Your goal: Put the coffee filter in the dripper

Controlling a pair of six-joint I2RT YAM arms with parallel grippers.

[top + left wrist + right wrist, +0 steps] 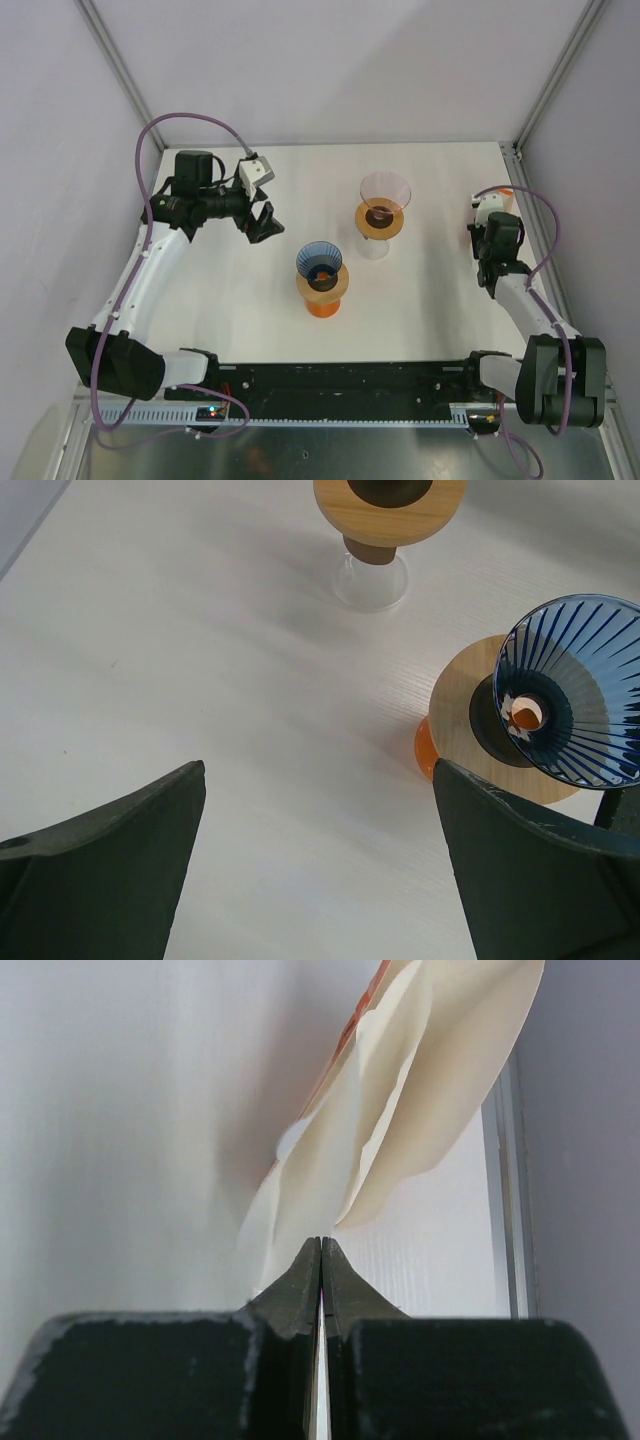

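- Filter (440, 1080) pickup looks like the step in hand. The paper is at the far right of the table (430, 290), not yet in a dripper.
- Left gripper (265, 222) hangs over the left half of the table. Its jaws are wide apart and it holds nothing.
- Blue dripper (320, 262) stands near the middle on a wooden disc and an orange base, with no paper in its cone.
- Pink dripper (385, 190) stands behind it and further right on a clear base. It also has no paper inside.
- Right gripper (320, 1242) is closed at the right edge. Its tips meet on the lower edge of the cream filter, so it seems to pinch it. Something orange shows behind the paper.
- Next move, as I judge it: open the right gripper and close it again at the filter, before carrying it left to a cone. The pink one is nearer, though I cannot tell which is meant.
- The paper needs to go in point down, and thin folds may slip or drag.
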